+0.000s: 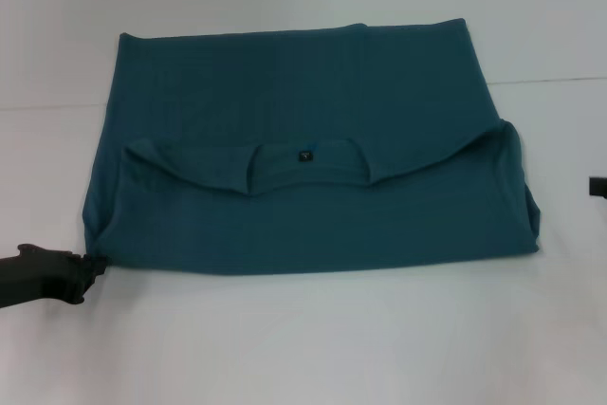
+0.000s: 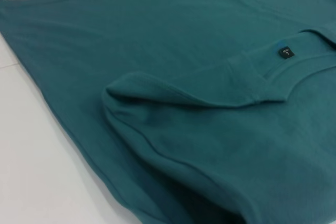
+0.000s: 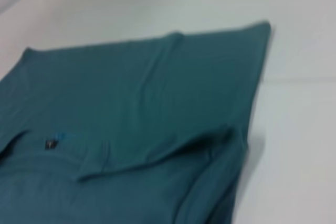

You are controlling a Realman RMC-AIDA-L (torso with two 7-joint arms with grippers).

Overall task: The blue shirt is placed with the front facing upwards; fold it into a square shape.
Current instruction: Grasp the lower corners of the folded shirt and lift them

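Note:
The blue shirt [image 1: 303, 154] lies on the white table, its near part doubled back over itself so that the ribbed collar and small dark neck label [image 1: 303, 155] show in the middle. In the left wrist view the shirt [image 2: 173, 129] fills most of the picture, with the label [image 2: 286, 52] at one side. From the right wrist the shirt [image 3: 136, 108] shows with its far corner. My left gripper [image 1: 90, 267] sits at the shirt's near left corner. Only a dark bit of the right gripper [image 1: 597, 187] shows at the right edge, off the cloth.
The white table [image 1: 303, 348] surrounds the shirt on all sides, with a faint seam line [image 1: 550, 80] running across it behind the cloth.

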